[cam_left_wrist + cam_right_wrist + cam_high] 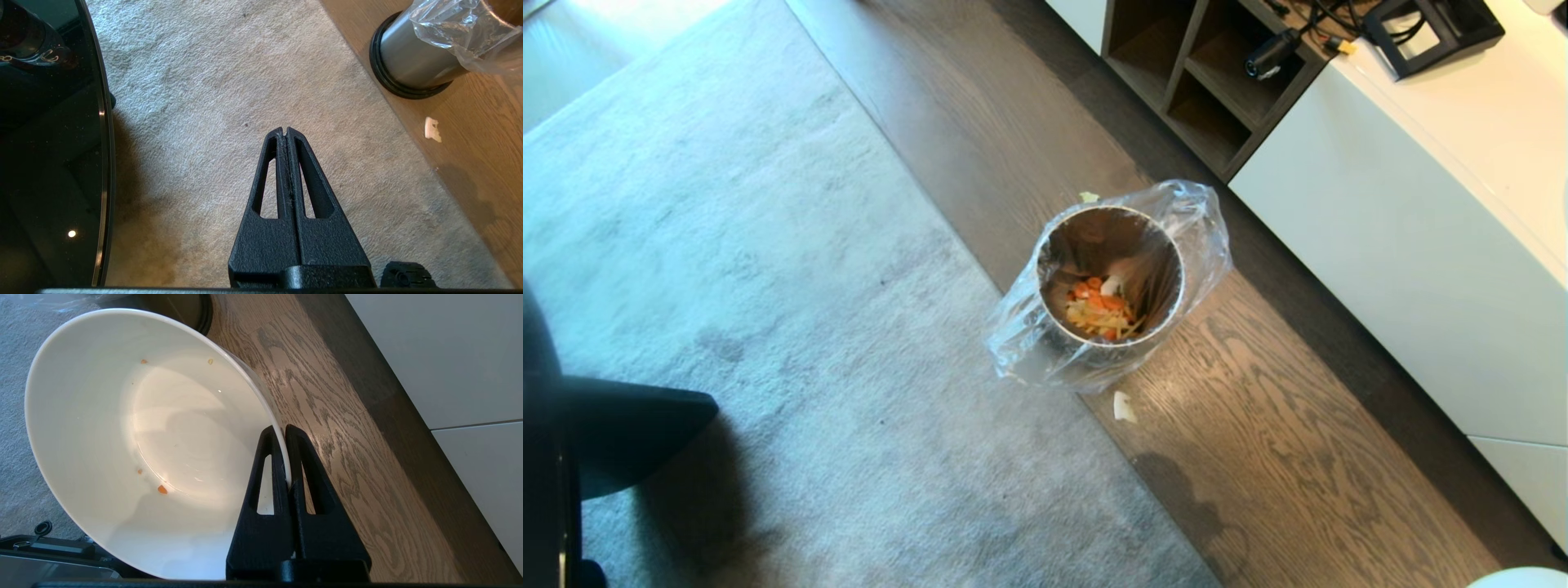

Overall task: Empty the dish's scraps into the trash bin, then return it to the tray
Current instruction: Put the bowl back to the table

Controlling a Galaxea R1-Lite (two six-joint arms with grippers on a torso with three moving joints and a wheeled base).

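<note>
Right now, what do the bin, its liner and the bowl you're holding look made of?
Trash bin: likely brushed steel, dull grey sheen, black base ring. Liner: thin clear plastic, crinkled and see-through. Dish: probably glazed ceramic, glossy white with highlights, though hard plastic can't be excluded.

1. The trash bin [1111, 278] is standing on the wood floor [1258, 457], just beside the edge of the rug [768, 286] lying to its left.
2. The scraps [1098, 310] are lying inside the bin.
3. One stray piece [1124, 406] is lying on the floor just before the bin.
4. The cabinet [1405, 269] is standing to the right of the bin.
5. The dish [143, 449] is hanging tilted over the floor, its rim sitting between the fingers of the right tool [284, 433].
</note>
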